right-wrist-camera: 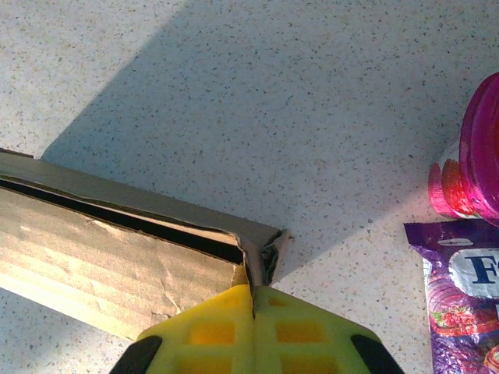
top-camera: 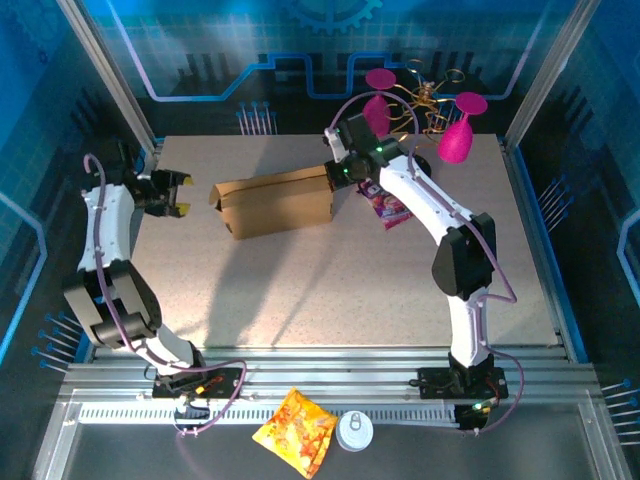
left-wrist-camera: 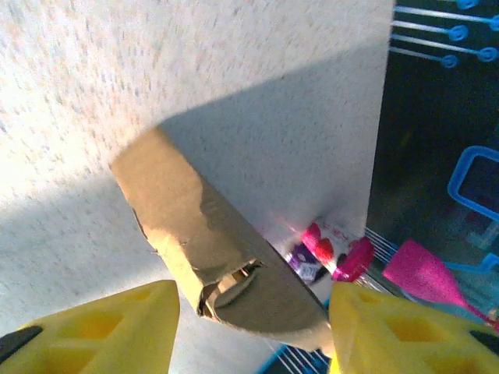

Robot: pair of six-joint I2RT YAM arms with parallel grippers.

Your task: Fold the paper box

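Here the box point(top-camera: 275, 200) is held on its side above the table point(top-camera: 300, 290), a little beyond the middle, its long axis running left to right and its left end tilted slightly toward the near edge. The left gripper point(top-camera: 184, 195) hovers just off that left end, apart from the cardboard, its yellow fingers spread wide with nothing between them; from the left wrist the box's loosely tucked end flaps show in the gap ahead. The right gripper point(right-wrist-camera: 252, 296) is at the box's right end, its two fingers pressed together on the corner, where the edge of the end wall runs into the seam between them, so it appears to pinch that wall. A dark slit shows along the box's top seam by that corner. A purple packet point(top-camera: 387, 207) lies just right of the box, beside the right arm, and a pink glass point(top-camera: 457, 140) sits near the far right corner. An orange packet point(top-camera: 295, 432) rests on the frame between the arm bases.
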